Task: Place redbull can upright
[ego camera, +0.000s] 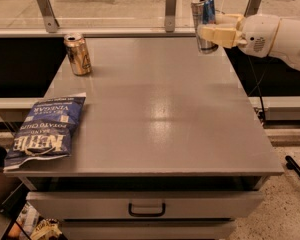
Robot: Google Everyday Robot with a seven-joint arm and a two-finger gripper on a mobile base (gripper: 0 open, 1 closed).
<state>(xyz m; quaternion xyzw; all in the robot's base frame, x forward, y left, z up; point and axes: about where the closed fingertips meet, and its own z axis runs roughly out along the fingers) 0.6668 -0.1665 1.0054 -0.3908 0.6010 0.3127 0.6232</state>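
The redbull can (203, 15) is slim, blue and silver, and stands nearly upright in my gripper (216, 34) above the far right part of the grey table (155, 109). The cream fingers (217, 35) are closed around the can's middle. The can's base hangs well above the table surface near the far edge; it does not touch. The white arm (275, 36) reaches in from the right.
A gold can (78, 54) stands upright at the far left of the table. A blue chip bag (45, 130) lies at the near left edge. A glass rail with metal posts (170, 9) runs behind the table. A drawer with a handle (146, 210) is below.
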